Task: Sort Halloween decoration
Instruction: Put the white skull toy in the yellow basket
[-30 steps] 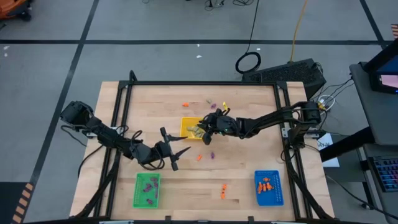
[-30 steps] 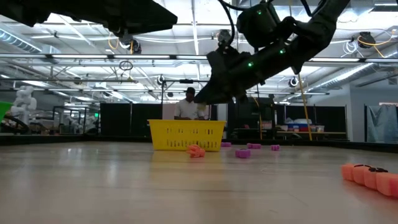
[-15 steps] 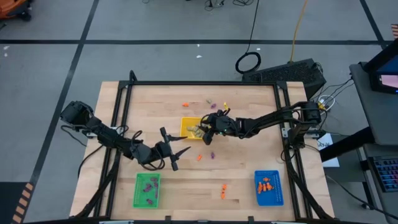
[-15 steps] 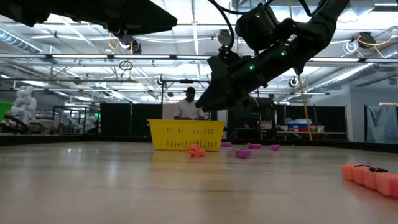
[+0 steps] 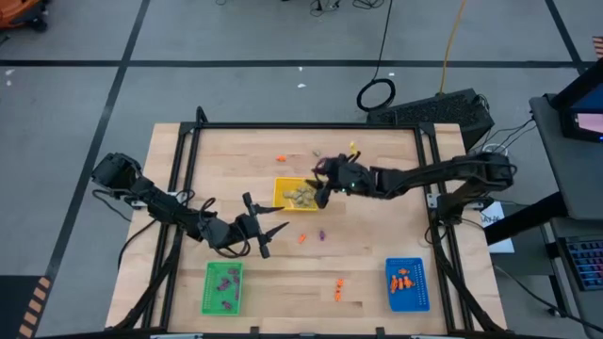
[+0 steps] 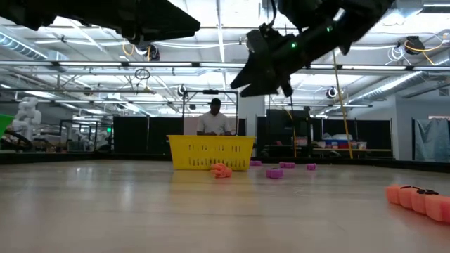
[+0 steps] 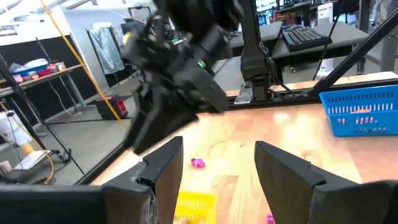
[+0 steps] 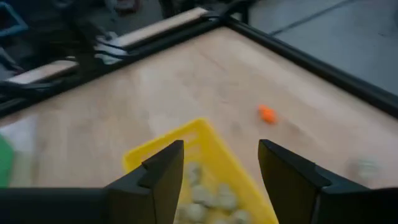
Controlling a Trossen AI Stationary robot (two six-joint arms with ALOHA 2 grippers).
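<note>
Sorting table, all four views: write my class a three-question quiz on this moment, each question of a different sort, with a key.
1. True or false: the yellow tray holds pale beige-grey trinkets.
2. Multiple choice: the right gripper is
A. shut on an orange trinket
B. open and empty, above the yellow tray's right edge
C. resting inside the blue tray
3. Fill in: the green tray holds ______ trinkets.

Key
1. True.
2. B. The right wrist view shows its fingers spread with nothing between them.
3. Purple. The left gripper waits open above bare table, just beyond that tray.
</note>
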